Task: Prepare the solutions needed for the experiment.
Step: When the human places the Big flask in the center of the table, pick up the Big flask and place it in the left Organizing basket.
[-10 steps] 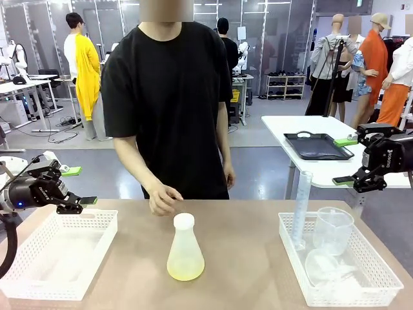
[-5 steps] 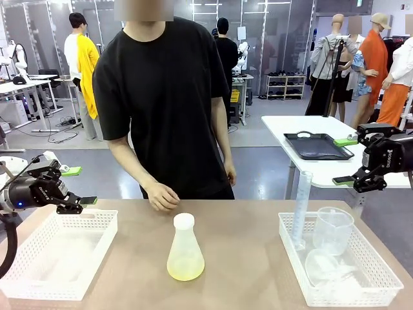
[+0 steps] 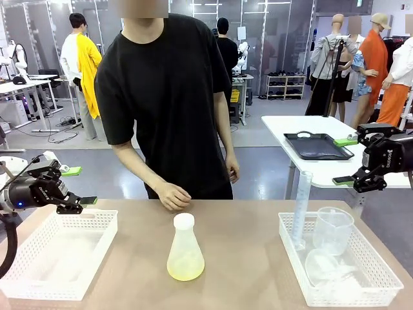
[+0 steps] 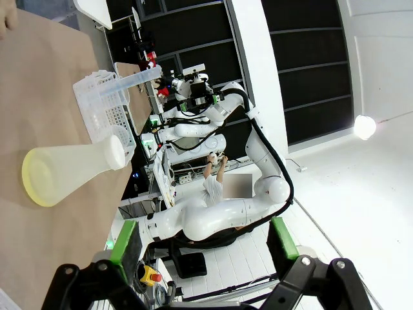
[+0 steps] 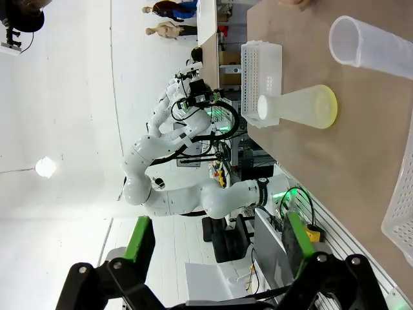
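shows left gripper (image 3: 79, 186) and right gripper (image 3: 344, 161) wide open, empty, raised at either side of the table (image 3: 245, 236). finds the solutions (image 3: 185, 271) as a shallow layer inside the flask (image 3: 184, 245), mid-table.

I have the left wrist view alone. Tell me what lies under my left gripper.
Observer: The left gripper hangs open near the far rim of a white basket at the left end of the table.
Operator: Report the right gripper.
Observer: The right gripper is open, raised beyond the right basket, whose beaker stands beside the cylinder.
Operator: Locate the person's hand.
Observer: The hand is at the table's far edge, behind the flask, apart from it.
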`<state>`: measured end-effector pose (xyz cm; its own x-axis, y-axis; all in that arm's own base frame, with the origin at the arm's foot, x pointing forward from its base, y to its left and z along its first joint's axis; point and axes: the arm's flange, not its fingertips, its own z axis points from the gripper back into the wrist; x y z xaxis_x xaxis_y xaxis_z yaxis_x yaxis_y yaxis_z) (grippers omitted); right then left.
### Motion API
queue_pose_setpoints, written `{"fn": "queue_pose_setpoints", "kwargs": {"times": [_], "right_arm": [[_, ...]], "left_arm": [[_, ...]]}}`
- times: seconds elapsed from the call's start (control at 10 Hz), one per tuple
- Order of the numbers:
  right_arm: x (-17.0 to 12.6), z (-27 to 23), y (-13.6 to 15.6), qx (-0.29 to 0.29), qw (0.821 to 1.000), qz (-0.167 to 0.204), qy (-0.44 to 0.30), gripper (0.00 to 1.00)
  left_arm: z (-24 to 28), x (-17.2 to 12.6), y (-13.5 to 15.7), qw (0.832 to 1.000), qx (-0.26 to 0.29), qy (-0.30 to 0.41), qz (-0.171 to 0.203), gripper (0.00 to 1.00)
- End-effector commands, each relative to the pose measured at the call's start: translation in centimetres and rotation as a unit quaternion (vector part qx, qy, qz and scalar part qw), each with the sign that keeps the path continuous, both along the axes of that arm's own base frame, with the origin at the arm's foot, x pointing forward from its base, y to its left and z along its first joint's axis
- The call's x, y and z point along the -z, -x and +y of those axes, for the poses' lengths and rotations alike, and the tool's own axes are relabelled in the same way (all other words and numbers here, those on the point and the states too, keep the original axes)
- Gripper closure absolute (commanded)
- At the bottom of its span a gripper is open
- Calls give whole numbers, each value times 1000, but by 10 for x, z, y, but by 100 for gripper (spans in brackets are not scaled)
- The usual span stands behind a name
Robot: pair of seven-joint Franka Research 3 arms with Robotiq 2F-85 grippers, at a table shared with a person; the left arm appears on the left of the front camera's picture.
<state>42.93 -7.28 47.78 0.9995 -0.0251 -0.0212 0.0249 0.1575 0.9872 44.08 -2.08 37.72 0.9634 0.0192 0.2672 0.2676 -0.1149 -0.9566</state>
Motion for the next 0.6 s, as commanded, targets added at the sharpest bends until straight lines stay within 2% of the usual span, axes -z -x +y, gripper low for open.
{"fn": "queue_pose_setpoints", "kwargs": {"times": [0.0,0.3,0.4,0.5], "right_arm": [[-1,-1,-1,-3,1000,-7,2,0],[-1,-1,-1,-3,1000,-7,2,0],[-1,-1,-1,-3,1000,-7,2,0],[-1,-1,-1,-3,1000,-7,2,0]], "left_arm": [[0,-8,-3,1000,-11,0,-24,0],[-1,-38,-12,995,-28,-32,-87,0],[-1,-53,-11,991,-30,-55,-118,0],[-5,-64,-13,982,-8,-78,-174,0]]}}
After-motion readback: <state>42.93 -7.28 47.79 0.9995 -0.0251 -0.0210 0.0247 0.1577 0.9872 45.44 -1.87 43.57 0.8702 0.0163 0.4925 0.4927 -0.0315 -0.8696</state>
